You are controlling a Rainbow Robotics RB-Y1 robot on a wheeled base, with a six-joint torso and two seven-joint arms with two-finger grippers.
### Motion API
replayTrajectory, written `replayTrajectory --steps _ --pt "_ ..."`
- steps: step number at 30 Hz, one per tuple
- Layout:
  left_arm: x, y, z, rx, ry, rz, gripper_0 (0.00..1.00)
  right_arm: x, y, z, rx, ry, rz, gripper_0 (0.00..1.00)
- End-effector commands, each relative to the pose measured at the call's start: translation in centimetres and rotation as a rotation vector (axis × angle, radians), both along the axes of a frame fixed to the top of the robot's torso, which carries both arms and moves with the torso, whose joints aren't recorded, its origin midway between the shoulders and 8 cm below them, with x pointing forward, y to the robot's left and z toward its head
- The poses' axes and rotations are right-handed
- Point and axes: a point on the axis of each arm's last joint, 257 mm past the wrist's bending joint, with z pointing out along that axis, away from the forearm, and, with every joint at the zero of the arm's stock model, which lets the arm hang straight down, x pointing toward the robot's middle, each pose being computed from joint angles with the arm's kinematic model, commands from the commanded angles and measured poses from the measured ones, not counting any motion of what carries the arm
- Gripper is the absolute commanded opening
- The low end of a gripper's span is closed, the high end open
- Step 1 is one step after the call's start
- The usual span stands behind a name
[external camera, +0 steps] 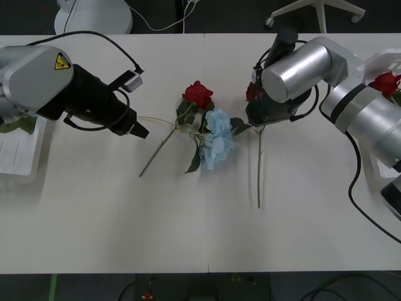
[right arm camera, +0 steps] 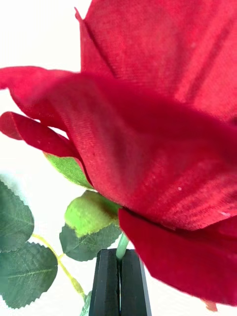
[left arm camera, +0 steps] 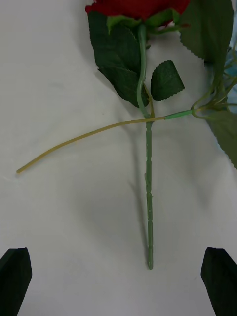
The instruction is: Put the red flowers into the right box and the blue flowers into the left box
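Right gripper (external camera: 258, 119) down at table centre-right, black fingers (right arm camera: 106, 286) pinched tight on the green stem just under a red rose bloom (right arm camera: 163, 138). Bloom mostly hidden behind the arm in the front view, a sliver of red (external camera: 251, 91) beside the wrist; stem (external camera: 259, 166) trailing toward the near edge.

Left gripper (external camera: 135, 128) low over the table left of centre, fingertips (left arm camera: 15, 276) spread wide, nothing held. Second red rose (external camera: 198, 94) flat on the table ahead of it, stem (left arm camera: 148, 197) running in between the open fingers, crossed by a pale yellowish stem (left arm camera: 84, 136).

Blue flower (external camera: 216, 139) on the table just beside that rose, leaves overlapping.

Right box (external camera: 382, 164) at the far right edge, mostly covered by the arm; one red rose (external camera: 386, 83) probably lying in it. Left box (external camera: 19, 157) at the left edge, green leaves (external camera: 19, 125) at its rim.
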Motion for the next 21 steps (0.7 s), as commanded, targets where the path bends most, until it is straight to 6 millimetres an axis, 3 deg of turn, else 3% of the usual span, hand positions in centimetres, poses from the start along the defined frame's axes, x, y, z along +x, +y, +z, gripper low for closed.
replayTrajectory --steps 1,4,5,10,14,16,17,19,21 --pt "-0.4 -3.9 -1.6 -0.049 0.031 0.051 1.0 4.0 -4.7 9.3 -0.047 -0.127 -0.025 0.0" --pt "-0.2 -5.6 -2.3 -0.045 0.023 0.055 1.0 4.6 -7.5 12.5 -0.101 -0.15 -0.016 0.0" --pt "-0.1 -6.1 -2.8 -0.031 0.014 0.049 1.0 4.8 -9.2 14.2 -0.121 -0.161 -0.027 0.0" --pt "0.8 -6.6 -4.6 0.022 -0.01 0.055 1.0 4.8 -15.8 19.1 -0.222 -0.196 -0.047 0.0" --pt "1.3 -6.2 -5.1 0.074 -0.039 0.052 1.0 4.7 -22.0 22.1 -0.391 -0.227 -0.047 0.0" --pt "1.3 -6.0 -5.4 0.082 -0.039 0.055 1.0 4.7 -23.0 22.6 -0.421 -0.23 -0.05 0.0" --pt "1.3 -5.9 -6.1 0.087 -0.026 0.064 1.0 4.4 -26.2 23.8 -0.517 -0.23 -0.058 0.0" --pt "1.3 -5.6 -6.4 0.096 -0.022 0.071 1.0 4.3 -29.6 25.0 -0.623 -0.231 -0.077 0.0" --pt "1.3 -5.6 -6.6 0.098 -0.02 0.072 1.0 4.3 -31.6 25.4 -0.677 -0.231 -0.091 0.0"
